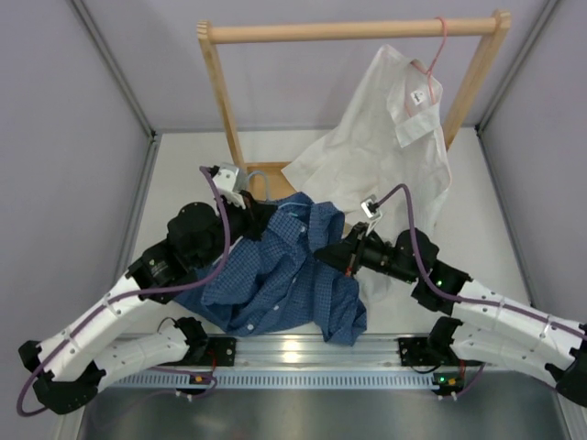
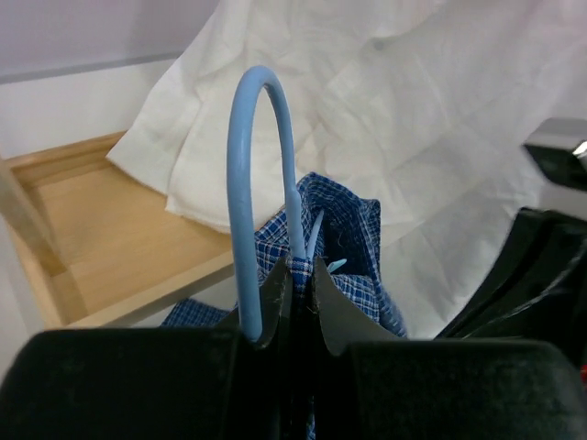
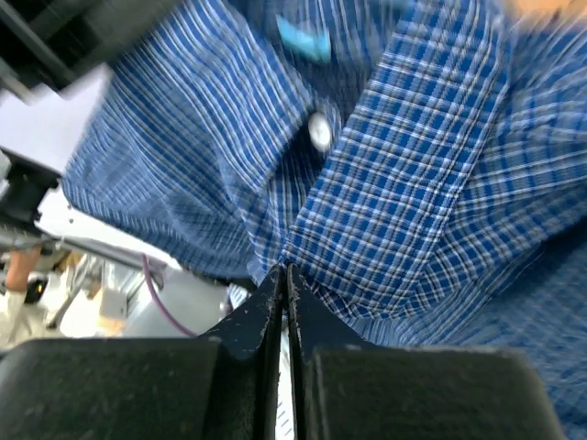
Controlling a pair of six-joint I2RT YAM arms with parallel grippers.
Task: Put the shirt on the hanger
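Clamping my left pincer on the hanger and my right pincer on the shirt, I risk fabric slipping free under tension.

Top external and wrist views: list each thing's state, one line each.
Dark blue fine-checked shirt: held up by the grippers, not yet hung.
Thin light-blue wire hanger: gripped at neck, hook up.
Left gripper: shut on hanger.
Right gripper: shut on shirt.
Plain white shirt: hung on thin pink hanger.
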